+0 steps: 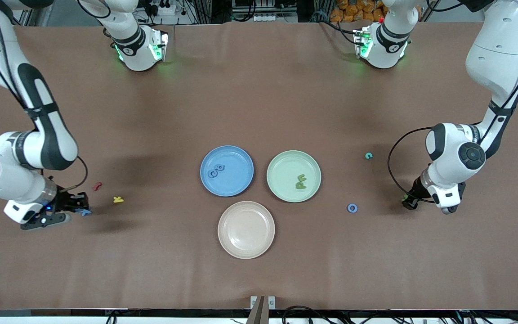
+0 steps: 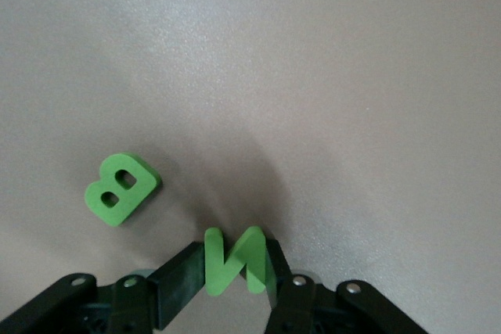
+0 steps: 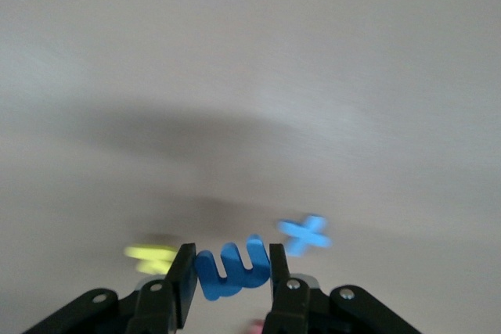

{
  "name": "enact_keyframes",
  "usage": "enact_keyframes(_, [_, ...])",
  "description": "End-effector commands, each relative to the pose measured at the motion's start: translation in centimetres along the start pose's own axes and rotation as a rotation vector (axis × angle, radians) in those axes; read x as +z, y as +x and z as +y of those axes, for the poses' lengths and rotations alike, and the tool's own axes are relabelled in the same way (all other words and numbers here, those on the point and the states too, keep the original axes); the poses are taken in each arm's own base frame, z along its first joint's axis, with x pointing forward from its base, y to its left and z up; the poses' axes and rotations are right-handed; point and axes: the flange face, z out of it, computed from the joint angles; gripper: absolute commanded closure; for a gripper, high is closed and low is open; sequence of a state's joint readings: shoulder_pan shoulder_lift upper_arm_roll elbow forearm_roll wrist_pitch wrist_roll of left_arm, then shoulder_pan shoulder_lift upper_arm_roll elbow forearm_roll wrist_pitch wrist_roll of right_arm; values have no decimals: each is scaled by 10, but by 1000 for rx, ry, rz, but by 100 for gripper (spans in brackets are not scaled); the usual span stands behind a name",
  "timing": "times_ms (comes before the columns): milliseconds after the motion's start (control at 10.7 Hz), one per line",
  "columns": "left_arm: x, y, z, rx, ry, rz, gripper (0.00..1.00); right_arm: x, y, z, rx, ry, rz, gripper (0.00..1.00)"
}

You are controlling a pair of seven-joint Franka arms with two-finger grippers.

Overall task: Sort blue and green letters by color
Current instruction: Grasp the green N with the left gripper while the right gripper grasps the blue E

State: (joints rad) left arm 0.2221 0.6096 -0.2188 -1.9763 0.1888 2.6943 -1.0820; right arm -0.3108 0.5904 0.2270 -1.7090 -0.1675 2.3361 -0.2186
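My left gripper (image 2: 235,260) is closing on a green N (image 2: 233,262), low over the table at the left arm's end (image 1: 408,202). A green B (image 2: 121,188) lies flat beside it. My right gripper (image 3: 231,267) is shut on a blue E (image 3: 233,270), low over the right arm's end (image 1: 78,205). A blue X (image 3: 305,234) lies on the table just past it. The blue plate (image 1: 236,180) holds two blue letters (image 1: 217,170). The green plate (image 1: 286,168) holds two green letters (image 1: 301,181). A teal C (image 1: 368,156) and a blue ring letter (image 1: 352,208) lie loose.
A yellow K (image 1: 118,199) and a red squiggly letter (image 1: 97,185) lie on the table near my right gripper. A bare pink plate (image 1: 246,229) sits nearer the front camera than the two coloured plates. The brown table (image 1: 259,90) stretches toward the bases.
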Motion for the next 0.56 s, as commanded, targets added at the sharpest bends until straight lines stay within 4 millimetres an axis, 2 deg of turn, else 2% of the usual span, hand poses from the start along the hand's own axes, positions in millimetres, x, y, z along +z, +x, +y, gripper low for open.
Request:
enact_keyframes(0, [-27,-23,21,62,47,2,87,-14,23,-109,192,24,1,100])
enact_keyframes(280, [-45,-54,42,100,65,-2,88,-20,39,-234,415,70,11,100])
enact_keyframes(374, [-52,-70,54,109,76,-6,88,-20,38,-274,461,76,6,100])
enact_keyframes(467, [-64,-93,68,112,78,-9,88,-15,32,-312,492,74,-10,100])
